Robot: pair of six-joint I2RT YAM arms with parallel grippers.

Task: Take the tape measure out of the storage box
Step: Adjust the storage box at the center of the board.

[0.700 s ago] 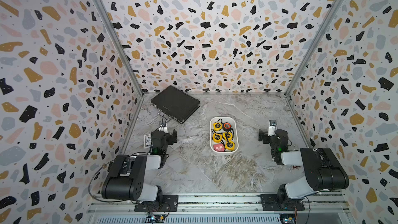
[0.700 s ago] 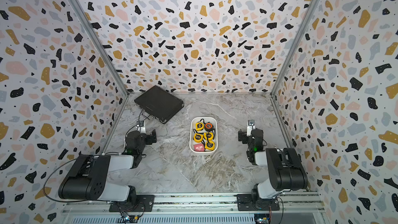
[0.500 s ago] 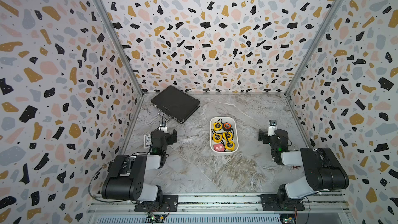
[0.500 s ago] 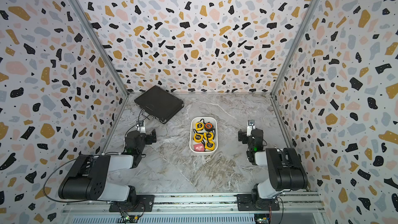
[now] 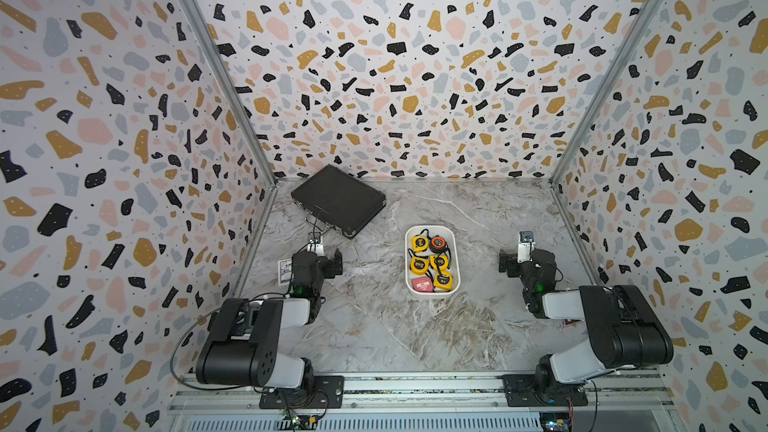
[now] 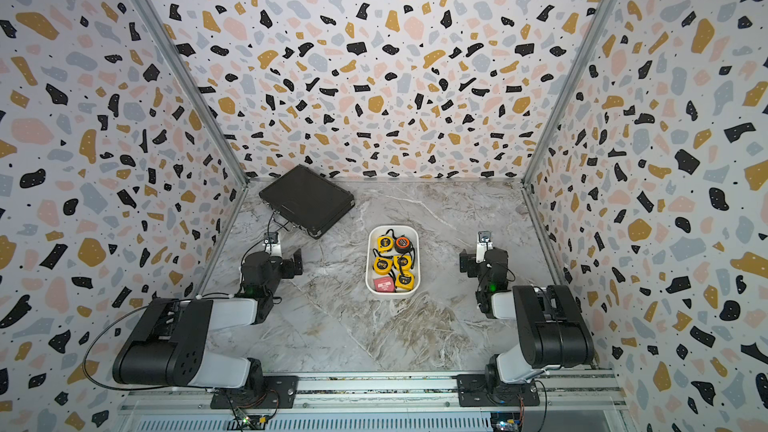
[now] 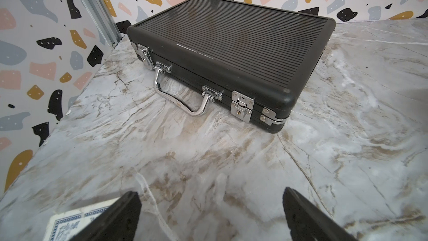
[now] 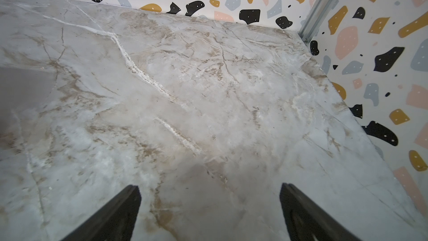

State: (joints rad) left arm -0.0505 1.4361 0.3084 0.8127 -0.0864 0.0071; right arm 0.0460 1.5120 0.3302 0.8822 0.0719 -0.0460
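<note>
Marble tabletop point(image 5: 374, 326) | storage box point(image 5: 407, 268) long axis front-to-back | left tool point(image 7: 210, 195) released | right tool point(image 8: 209, 188) released

Terrazzo-speckled walls point(image 5: 374, 76); grey-veined marble floor point(image 5: 374, 326); metal corner posts point(image 5: 224, 76).

A robot lab cell: patterned walls point(image 5: 415, 76) enclosing a marble-look table point(image 5: 374, 326).

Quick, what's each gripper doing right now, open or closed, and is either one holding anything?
left gripper: open, holding nothing.
right gripper: open, holding nothing.
</note>
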